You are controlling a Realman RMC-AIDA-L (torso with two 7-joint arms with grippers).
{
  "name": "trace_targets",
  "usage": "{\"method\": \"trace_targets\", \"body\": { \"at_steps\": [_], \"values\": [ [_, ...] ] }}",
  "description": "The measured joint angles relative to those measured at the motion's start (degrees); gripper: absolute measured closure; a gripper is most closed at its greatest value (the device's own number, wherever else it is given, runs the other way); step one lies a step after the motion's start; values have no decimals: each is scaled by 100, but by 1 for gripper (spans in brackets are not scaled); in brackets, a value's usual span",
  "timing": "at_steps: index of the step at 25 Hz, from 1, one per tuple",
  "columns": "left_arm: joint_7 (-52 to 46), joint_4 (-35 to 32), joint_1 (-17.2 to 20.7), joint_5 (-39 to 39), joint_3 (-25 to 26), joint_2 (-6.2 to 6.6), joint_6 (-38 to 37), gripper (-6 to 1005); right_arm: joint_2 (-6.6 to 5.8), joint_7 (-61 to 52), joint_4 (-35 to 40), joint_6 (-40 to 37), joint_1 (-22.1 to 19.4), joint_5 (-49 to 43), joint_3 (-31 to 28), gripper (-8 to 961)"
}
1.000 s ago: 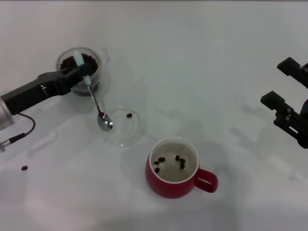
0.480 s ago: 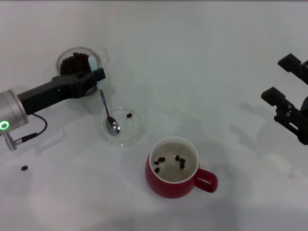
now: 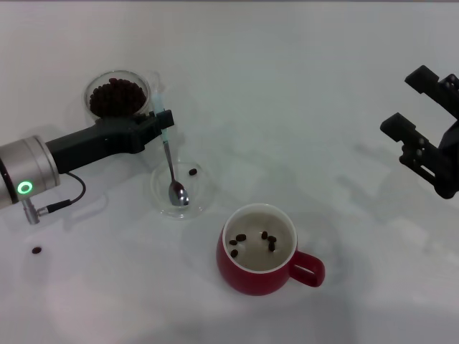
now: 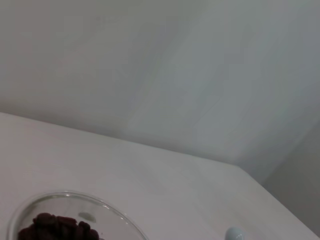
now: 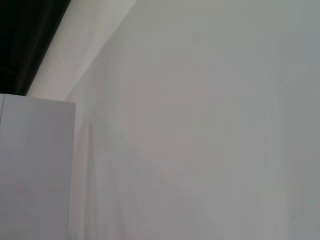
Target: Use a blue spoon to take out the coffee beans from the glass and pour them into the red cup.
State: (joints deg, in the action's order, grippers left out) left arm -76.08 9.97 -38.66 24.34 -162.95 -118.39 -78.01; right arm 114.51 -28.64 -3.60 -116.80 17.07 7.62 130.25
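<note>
Nearest the robot, the red cup [image 3: 257,249] stands right of centre with a few coffee beans [image 3: 252,239] already inside; one stray bean [image 3: 36,250] lies on the table [image 3: 301,107] at near left. Just beyond the cup, on its left, the blue spoon [image 3: 171,165] hangs nearly upright with its bowl over the clear saucer [image 3: 199,188], beside a single loose bean [image 3: 193,171]; the bowl appears empty. The left gripper [image 3: 162,120] is clamped on the spoon's pale handle. Farther left, the glass [image 3: 117,97] holds most of the beans. The right gripper [image 3: 424,118] hangs idle at far right, fingers spread. Judged step: setting the spoon down on the saucer. The next move calls for letting go of the spoon to leave it on the saucer.
</note>
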Motion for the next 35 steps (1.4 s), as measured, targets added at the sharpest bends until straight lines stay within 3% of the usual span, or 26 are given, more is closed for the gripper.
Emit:
{"method": "trace_targets", "body": {
  "at_steps": [5, 16, 20, 23, 27, 35],
  "values": [
    [-17, -5, -26, -53, 0, 7, -10, 875, -2, -20, 0, 32, 48, 23, 0, 252],
    [-68, 56, 8, -10, 23, 63, -80, 756, -41, -28, -9, 52, 86, 39, 0, 252],
    [275, 190, 40, 152, 33, 138, -554, 678, -56, -28, -7, 48, 86, 38, -6, 252],
    [634, 595, 160, 566, 15, 157, -1188, 678, -60, -27, -14, -11, 76, 38, -53, 252],
    [966, 1281, 523, 1417, 15, 158, -1791, 677, -49, 35, -18, -94, 19, 87, -74, 252],
    [1755, 1629, 1591, 2962, 29, 187, -1803, 677, 1, 139, -36, -298, -329, 676, -80, 252]
  ]
}}
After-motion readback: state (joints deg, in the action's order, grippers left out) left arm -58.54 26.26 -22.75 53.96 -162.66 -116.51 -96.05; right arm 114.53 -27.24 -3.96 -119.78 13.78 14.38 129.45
